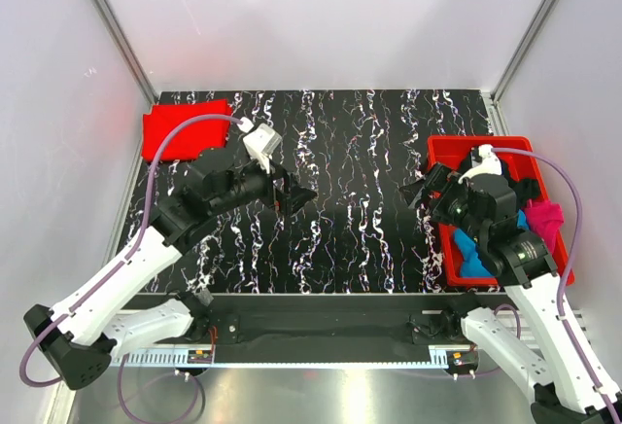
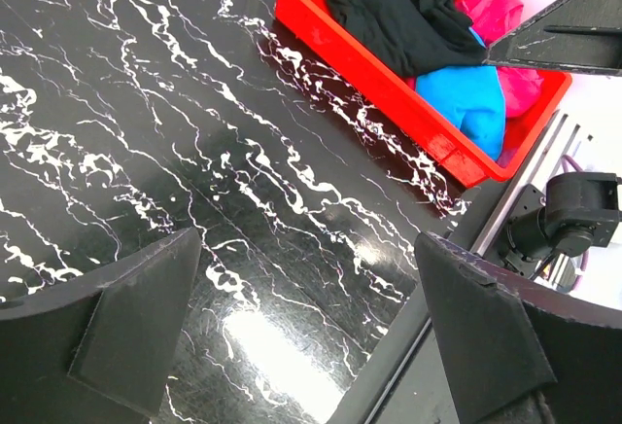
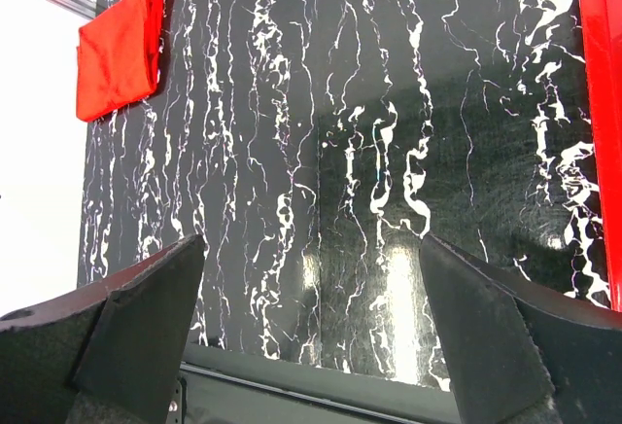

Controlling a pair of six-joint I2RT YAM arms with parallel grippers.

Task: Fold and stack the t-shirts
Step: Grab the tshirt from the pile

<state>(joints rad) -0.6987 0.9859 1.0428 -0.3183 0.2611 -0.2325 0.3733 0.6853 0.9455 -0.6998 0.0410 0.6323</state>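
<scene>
Top external: left claw (image 1: 294, 194), right claw (image 1: 416, 195) face each other, spread wide.

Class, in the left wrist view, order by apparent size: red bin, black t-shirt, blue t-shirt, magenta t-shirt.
1. red bin
2. black t-shirt
3. blue t-shirt
4. magenta t-shirt; partly hidden, so the last two are unsure.

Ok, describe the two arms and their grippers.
The left arm and right arm have white lower shells and black upper joints. A purple cable loops along each. The left gripper and right gripper have broad, matte black wedge fingers.
</scene>
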